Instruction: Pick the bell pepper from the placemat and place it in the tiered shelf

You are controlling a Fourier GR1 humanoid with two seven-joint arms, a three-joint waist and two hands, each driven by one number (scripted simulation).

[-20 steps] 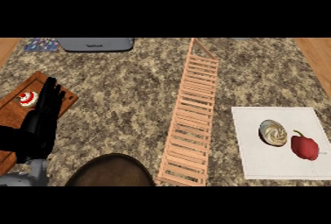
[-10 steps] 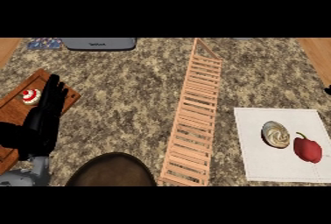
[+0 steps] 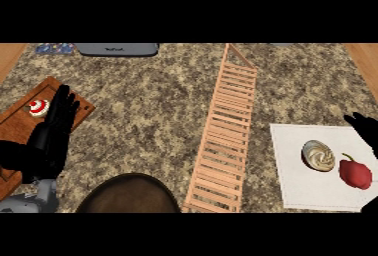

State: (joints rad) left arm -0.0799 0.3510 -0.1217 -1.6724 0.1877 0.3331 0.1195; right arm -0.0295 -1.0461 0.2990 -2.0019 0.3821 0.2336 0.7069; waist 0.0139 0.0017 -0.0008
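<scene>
A red bell pepper [image 3: 355,173] lies on the white placemat [image 3: 299,190] at the right, beside a beige swirled roll [image 3: 319,155]. The tiered shelf [image 3: 227,130], made of light wooden slats, runs down the middle of the counter. My right hand [image 3: 363,127] shows only as black fingers at the right edge, above the pepper and apart from it; the rest is cut off. My left hand [image 3: 50,132] rests open at the left with straight fingers pointing up, over a wooden board.
A wooden cutting board [image 3: 29,125] at the left carries a small red-and-white object [image 3: 38,107]. A dark round bowl [image 3: 127,194] sits at the lower edge. A grey appliance [image 3: 117,48] stands at the back left.
My right hand has come into view at the right edge, moving down toward the placemat. The left hand has barely moved.
</scene>
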